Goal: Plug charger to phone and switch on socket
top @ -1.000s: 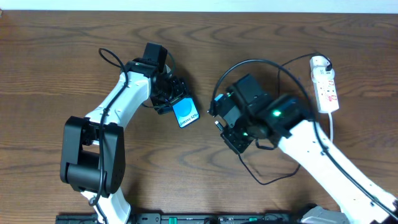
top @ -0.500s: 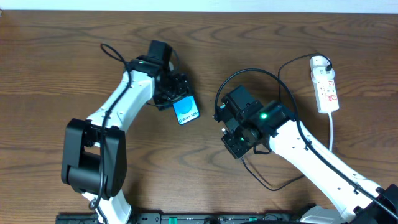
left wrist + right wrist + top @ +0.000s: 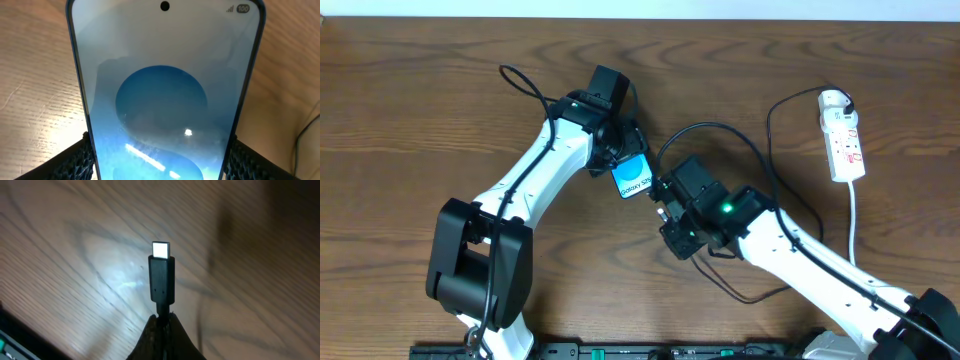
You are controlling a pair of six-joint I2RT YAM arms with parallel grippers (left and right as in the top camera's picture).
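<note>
From the near right corner the right arm reaches low to the middle of the counter (image 3: 410,120), right hand (image 3: 662,200) clamped on the charger (image 3: 161,277), plug tip seemingly just beside the phone (image 3: 633,178). The left hand (image 3: 620,160) pinches the phone's sides. The socket (image 3: 844,140) lies near the far right corner.

A robot lab bench: a left arm (image 3: 535,170) and right arm (image 3: 820,265) mounted at a wood-grain table (image 3: 400,120).
</note>
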